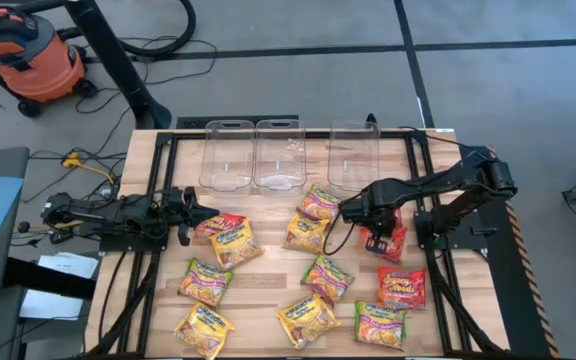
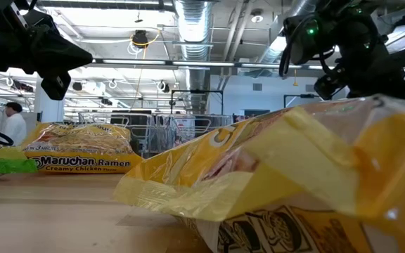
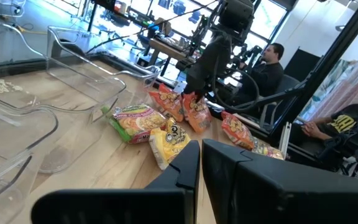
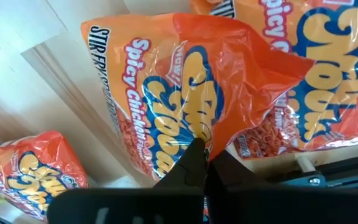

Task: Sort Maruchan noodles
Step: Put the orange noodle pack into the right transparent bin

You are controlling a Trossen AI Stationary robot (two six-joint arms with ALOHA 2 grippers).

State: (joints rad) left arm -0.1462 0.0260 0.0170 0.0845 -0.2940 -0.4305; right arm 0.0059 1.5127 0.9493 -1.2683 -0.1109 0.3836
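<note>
- Your right claw (image 4: 205, 163) is pinched shut on a fold of the red-orange Spicy Chicken packet (image 4: 191, 93), the wrapper puckered up between the fingers.
- From above, that packet (image 1: 386, 240) lies near the right end of the bench (image 1: 268, 295), in front of the right-hand bin, with the right claw (image 1: 375, 238) down on it.
- A second red-orange packet (image 1: 401, 287) lies just nearer the bench's front edge than the held one, and a green one (image 1: 380, 323) beyond that.
- The other noodle packets (image 1: 308, 318), yellow and green-with-pink, are scattered over the bench in front of the bins.
- Three clear bins (image 1: 279, 155) stand in a row at the back of the bench. You can see no packets in them; the middle bin shows only a few pale specks, too small to identify.
- Your right arm reaches in from the right side, elbow raised, forearm sloping down toward the bins.
- Your left claw (image 1: 200, 212) is closed on nothing, stretched level in from the left side, near the left-hand bin's front left corner, its tip beside a red-and-yellow pair of packets (image 1: 227, 238).
</note>
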